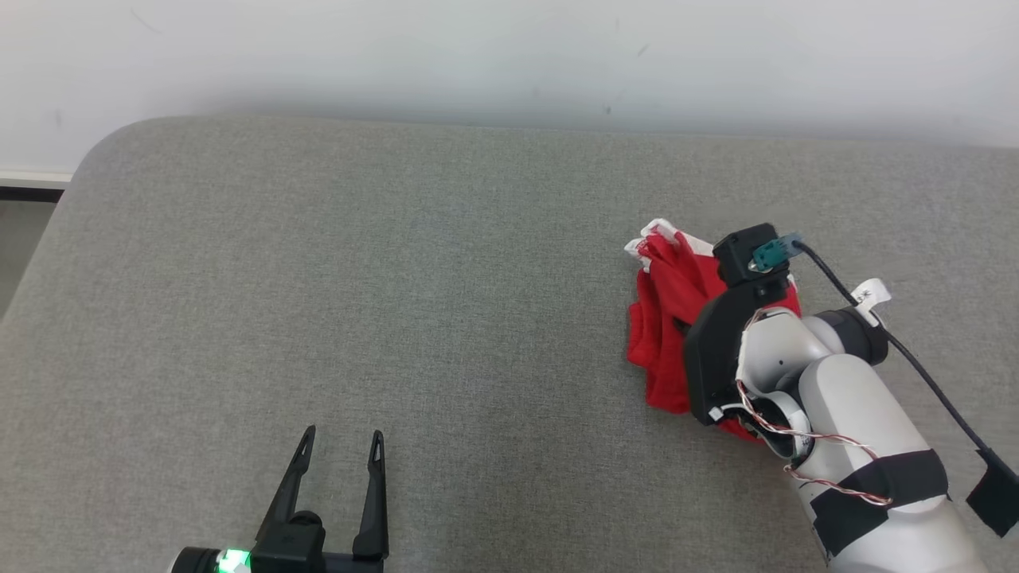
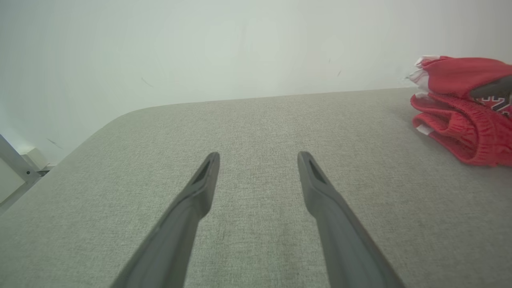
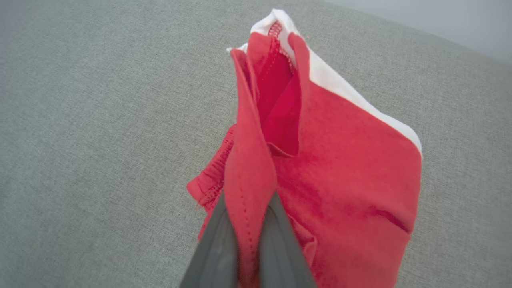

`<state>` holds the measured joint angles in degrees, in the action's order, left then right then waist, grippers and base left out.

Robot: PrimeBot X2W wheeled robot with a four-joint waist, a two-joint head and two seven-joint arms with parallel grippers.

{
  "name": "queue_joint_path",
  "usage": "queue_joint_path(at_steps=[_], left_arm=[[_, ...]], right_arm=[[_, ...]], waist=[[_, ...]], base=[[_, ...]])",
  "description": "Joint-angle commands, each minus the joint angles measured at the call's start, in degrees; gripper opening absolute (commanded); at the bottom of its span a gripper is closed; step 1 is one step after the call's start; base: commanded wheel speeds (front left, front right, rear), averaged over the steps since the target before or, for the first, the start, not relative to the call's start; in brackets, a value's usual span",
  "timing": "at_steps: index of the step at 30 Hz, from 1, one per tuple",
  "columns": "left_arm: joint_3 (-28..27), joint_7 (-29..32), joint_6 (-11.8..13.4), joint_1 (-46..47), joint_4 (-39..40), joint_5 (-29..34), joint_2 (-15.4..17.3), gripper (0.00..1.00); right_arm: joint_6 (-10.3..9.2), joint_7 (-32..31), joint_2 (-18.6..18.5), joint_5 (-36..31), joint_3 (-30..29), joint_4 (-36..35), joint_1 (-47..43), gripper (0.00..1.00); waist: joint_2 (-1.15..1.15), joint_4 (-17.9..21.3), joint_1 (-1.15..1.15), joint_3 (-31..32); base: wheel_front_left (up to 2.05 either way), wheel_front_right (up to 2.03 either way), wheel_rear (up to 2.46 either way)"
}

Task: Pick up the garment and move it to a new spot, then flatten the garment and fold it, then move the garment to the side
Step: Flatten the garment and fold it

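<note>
Head view — red garment (image 1: 665, 318) bunched on the right side of the grey padded surface (image 1: 398, 278), under my right arm.
Right wrist view: right end effector (image 3: 249, 206) clamped on a fold of red cloth, white trim at far edge. Left end effector (image 1: 343, 434) spread wide — I see it well apart from the garment.

Pale forearm (image 1: 856, 394), black tape (image 1: 884, 487), seemingly twisted red-white wires (image 1: 828, 437).

No legible text, garment (image 2: 460, 124) print obscured
</note>
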<state>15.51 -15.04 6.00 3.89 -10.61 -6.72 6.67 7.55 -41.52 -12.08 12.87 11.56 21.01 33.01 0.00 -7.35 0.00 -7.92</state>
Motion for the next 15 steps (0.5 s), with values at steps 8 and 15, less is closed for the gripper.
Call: queue_joint_path(at_steps=[8, 15], left_arm=[[-0.7, -0.15, -0.41, -0.55, -0.19, 0.35, -0.64, 1.0], [-1.25, -0.15, -0.72, -1.46, -0.25, 0.67, -0.8, 1.0]], right_arm=[[-0.17, 2.7, 0.32, 1.18, 1.59, 4.07, 1.21, 0.5], [-0.17, 7.21, 0.72, 4.72, -2.32, 2.04, 2.09, 1.0]], waist=[[0.0, -0.43, 0.0, 0.03], [0.0, 0.32, 0.0, 0.94]], base=[[0.0, 0.0, 0.0], [0.0, 0.0, 0.0]])
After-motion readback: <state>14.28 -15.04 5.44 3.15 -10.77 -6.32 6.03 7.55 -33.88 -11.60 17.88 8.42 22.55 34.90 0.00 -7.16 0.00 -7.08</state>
